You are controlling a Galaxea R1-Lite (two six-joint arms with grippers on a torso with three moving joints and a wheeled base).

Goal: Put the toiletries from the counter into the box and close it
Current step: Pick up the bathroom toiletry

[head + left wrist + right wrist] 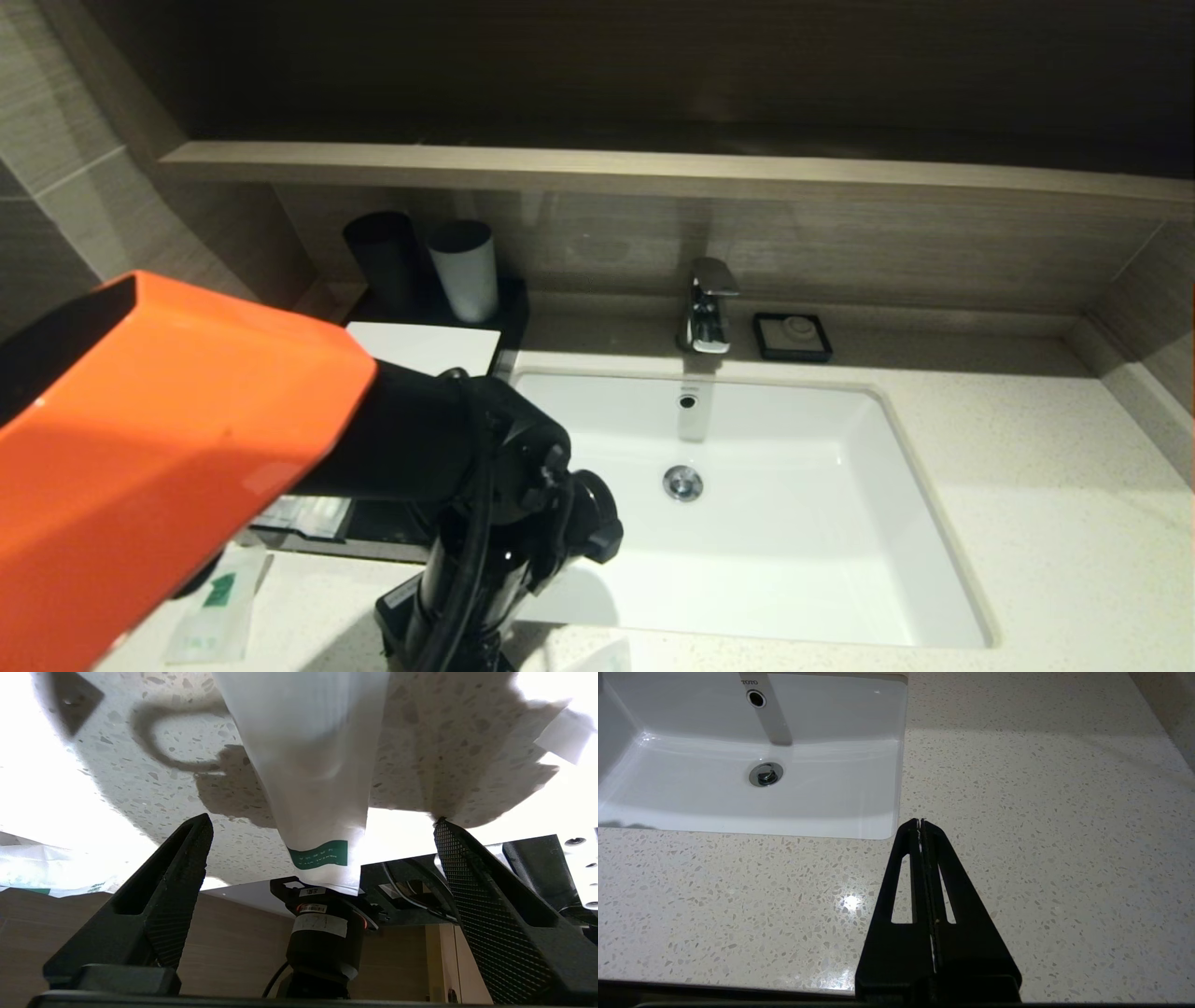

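Note:
My left gripper (322,819) is open and points down at the counter (177,793). A white sachet with a green band (303,765) lies between its spread fingers, touching neither; its green end reaches past the counter's front edge. In the head view my orange left arm (168,448) hides that gripper. The box (425,347) stands left of the basin, its front drawer (373,527) pulled out with sachets (299,513) inside. Another sachet (219,602) lies in front of the drawer. My right gripper (920,822) is shut and empty above the counter, near the basin's front corner.
A black cup (383,257) and a white cup (464,266) stand behind the box. The basin (868,560) has a tap (709,303) behind it and a black soap dish (793,336) beside that. A wood-look shelf (653,173) runs above. More sachets (560,732) lie nearby.

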